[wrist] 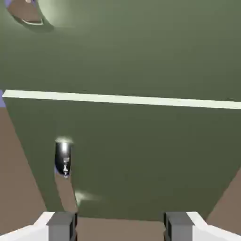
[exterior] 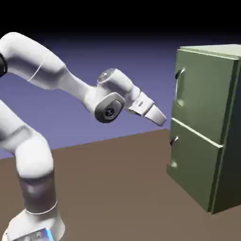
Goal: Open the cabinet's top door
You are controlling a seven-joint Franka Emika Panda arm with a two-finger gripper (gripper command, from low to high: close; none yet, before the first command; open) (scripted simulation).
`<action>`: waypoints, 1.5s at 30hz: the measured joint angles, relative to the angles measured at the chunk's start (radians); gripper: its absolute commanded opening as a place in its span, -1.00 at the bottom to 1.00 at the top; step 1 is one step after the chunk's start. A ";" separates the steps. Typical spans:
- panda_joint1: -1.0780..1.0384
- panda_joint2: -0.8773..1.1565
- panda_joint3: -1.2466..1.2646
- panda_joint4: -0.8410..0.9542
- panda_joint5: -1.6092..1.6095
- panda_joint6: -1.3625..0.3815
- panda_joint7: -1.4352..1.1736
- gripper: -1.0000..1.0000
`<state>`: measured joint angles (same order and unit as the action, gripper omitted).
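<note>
Reached with a white arm (exterior: 75, 87) toward the green cabinet (exterior: 230, 113) on the exterior view's right. Held the gripper (exterior: 162, 123) near its front, not touching, with jaws wide open. Showed the top door (exterior: 204, 94) shut above the lower door (exterior: 195, 164), with a silvery handle (exterior: 181, 71) by its left edge.

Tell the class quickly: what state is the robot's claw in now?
Claw: open, with nothing held between its tips.
</note>
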<state>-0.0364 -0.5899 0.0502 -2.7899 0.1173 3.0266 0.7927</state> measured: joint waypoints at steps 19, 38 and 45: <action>-0.341 -0.140 0.354 0.141 0.826 -0.073 0.364 0.00; -0.681 -0.281 0.708 0.282 1.653 -0.147 0.728 0.00; -0.807 -0.332 0.838 0.334 1.957 -0.174 0.862 0.00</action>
<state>-0.8432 -0.9222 0.8881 -2.4555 2.0747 2.8528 1.6549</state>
